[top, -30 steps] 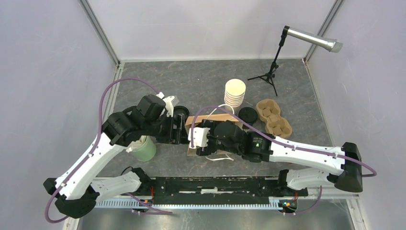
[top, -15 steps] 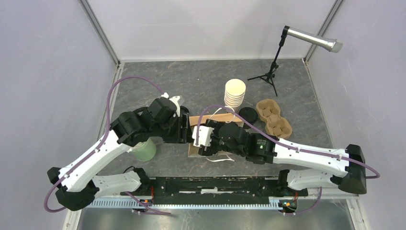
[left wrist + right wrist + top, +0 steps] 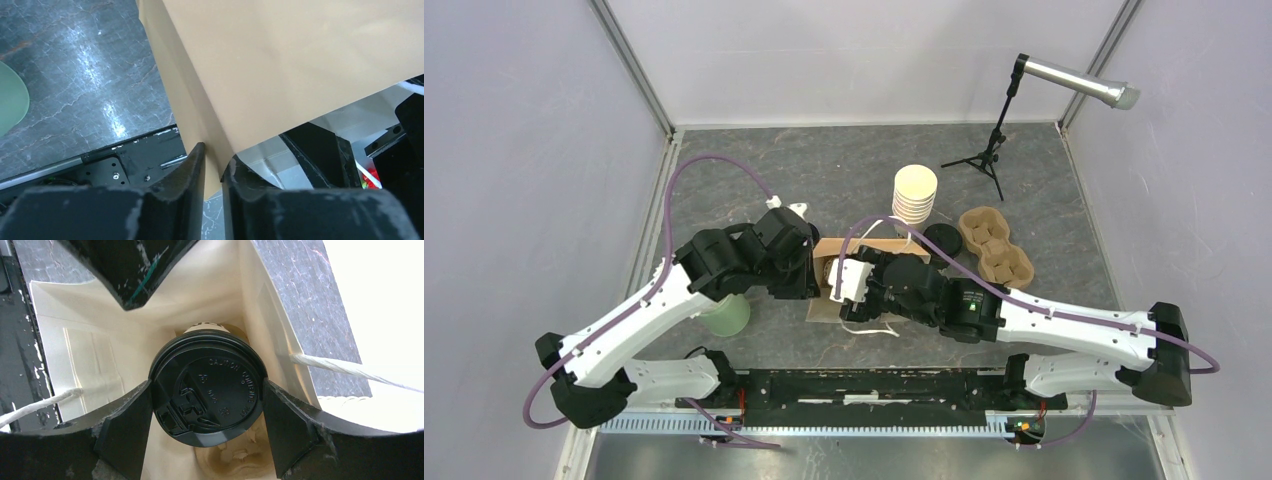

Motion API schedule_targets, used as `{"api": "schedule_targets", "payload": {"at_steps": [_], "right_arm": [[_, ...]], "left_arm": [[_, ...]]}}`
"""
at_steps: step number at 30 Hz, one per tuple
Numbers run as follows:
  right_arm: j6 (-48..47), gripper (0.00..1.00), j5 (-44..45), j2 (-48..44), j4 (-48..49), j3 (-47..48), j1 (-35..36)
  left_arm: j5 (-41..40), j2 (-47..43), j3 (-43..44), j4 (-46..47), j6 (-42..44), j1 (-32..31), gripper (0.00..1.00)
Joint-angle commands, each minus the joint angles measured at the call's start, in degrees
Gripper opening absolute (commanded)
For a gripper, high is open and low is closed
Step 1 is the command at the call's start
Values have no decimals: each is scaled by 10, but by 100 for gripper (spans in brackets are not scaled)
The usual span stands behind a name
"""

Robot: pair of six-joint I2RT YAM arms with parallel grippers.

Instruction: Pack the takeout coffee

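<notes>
**Gripping a lidded cup inside the bag**

Reaching into the open mouth of the brown paper bag (image 3: 280, 65), the right pincer (image 3: 207, 407) has the takeout coffee (image 3: 210, 385) between its two fingers. Each finger presses against one side of the round black lid, so the jaws stand wide but are filled by the cup. The cup is upright within the bag's pale interior. A sliver of its cream wall shows past the lid's far rim, and a brown pulp carrier shows below it. The bag's white cord handles (image 3: 345, 367) trail out to either side.

The left pincer (image 3: 213, 167) is at the bag's left side. Its jaws are drawn almost together, with the thin brown wall of the bag pinched between them near its edge.

From above, both arms meet at the bag in the middle of the grey tabletop (image 3: 824, 180). Just beyond the bag stands a stack of lidless cups (image 3: 914, 195). Black lids (image 3: 942, 240) and a pulp carrier (image 3: 996, 247) lie to its right. A green cup (image 3: 727, 315) sits under the left arm, apart from the bag.
</notes>
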Motion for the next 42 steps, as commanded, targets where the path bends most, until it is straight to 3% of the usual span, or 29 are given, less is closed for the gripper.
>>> {"api": "schedule_targets", "payload": {"at_steps": [1,7,14,26,36,42], "right_arm": [[-33,73,4,-27,-21,24,-17],[-110,73,-49,-27,-159,79,-43],[-154,72,-67,1,-221,136,-43],[-270,71,-53,59,-235,126,-43],[-281,71,-37,60,-181,73,-44],[-274,71,-29,66,-240,154,-44]], "left_arm": [[-32,-10,20,6,0,-2,20],[-16,-41,-10,50,33,-2,3],[5,-57,-35,77,63,-2,2],[25,-64,-48,104,79,-2,2],[31,-56,-47,105,76,-2,2],[38,-59,-54,104,82,-2,2]]}}
